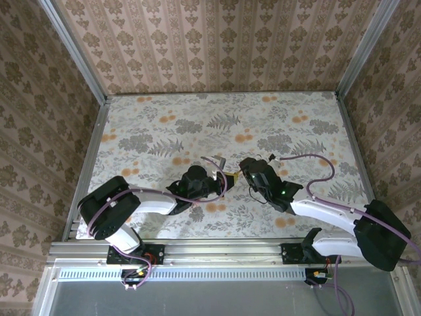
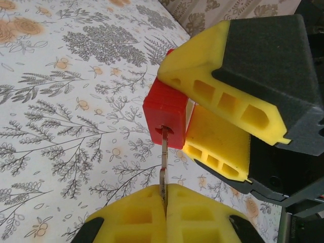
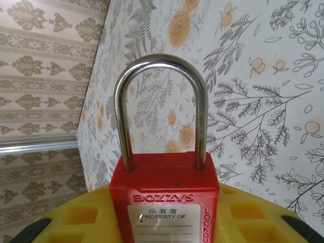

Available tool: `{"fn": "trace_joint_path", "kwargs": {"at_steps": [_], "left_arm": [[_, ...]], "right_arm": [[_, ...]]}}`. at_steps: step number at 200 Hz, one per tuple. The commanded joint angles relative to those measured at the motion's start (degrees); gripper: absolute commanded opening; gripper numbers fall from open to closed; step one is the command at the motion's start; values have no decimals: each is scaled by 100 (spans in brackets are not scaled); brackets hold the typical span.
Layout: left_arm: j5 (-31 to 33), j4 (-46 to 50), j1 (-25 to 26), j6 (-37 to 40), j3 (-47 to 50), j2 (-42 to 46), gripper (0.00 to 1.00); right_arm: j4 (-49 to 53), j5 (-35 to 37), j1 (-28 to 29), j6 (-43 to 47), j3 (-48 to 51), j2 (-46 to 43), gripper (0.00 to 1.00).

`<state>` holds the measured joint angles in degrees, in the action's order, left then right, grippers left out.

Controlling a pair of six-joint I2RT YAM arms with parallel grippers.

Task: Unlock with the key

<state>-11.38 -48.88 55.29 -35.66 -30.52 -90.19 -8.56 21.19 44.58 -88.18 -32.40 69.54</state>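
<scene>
A table [image 1: 197,118] draped in a matte cloth printed with grey ferns and orange blossoms stands inside walls of tan damask-patterned wallpaper [image 1: 217,46], edged by ribbed aluminium rails [image 1: 217,253]. Over the near half of the cloth, two black-and-white robot arms meet tip to tip.

The left claw [image 2: 164,195], its ribbed yellow foam pads [image 2: 136,215] pressed together, pinches a thin silver metal key [image 2: 163,167] by its bow. The flat blade rises straight ahead from the fingertips and sits in the round keyhole on the underside of a red, block-shaped plastic padlock [image 2: 164,116].

The right claw [image 1: 247,170] grips that padlock by its narrow sides, with hollow-celled yellow pads [image 2: 228,86] backed in black foam on either side of the body. Seen from the right wrist, the padlock stands upright between the pads. Its polished steel shackle [image 3: 161,66], a smooth rounded arch, projects beyond the fingertips with both legs seated in the body. A white label [image 3: 164,220] on the front face reads "PROPERTY OF" under embossed lettering.
</scene>
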Motion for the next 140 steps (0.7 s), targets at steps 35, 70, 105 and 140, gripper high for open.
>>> {"fn": "trace_joint_path", "kwargs": {"at_steps": [35, 70, 105, 140], "left_arm": [[-252, -2144, -212, -96, -181, 831, 0], [-383, -2381, -196, -170, -259, 814, 0], [-391, -2222, -251, -93, -254, 976, 0], [-304, -2011, -256, -67, -226, 994, 0]], "right_arm": [[877, -2347, 754, 590, -520, 149, 0], [686, -2439, 772, 744, -663, 293, 0], [1133, -2354, 738, 992, -747, 151, 4], [1211, -2335, 711, 886, -603, -14, 6]]}}
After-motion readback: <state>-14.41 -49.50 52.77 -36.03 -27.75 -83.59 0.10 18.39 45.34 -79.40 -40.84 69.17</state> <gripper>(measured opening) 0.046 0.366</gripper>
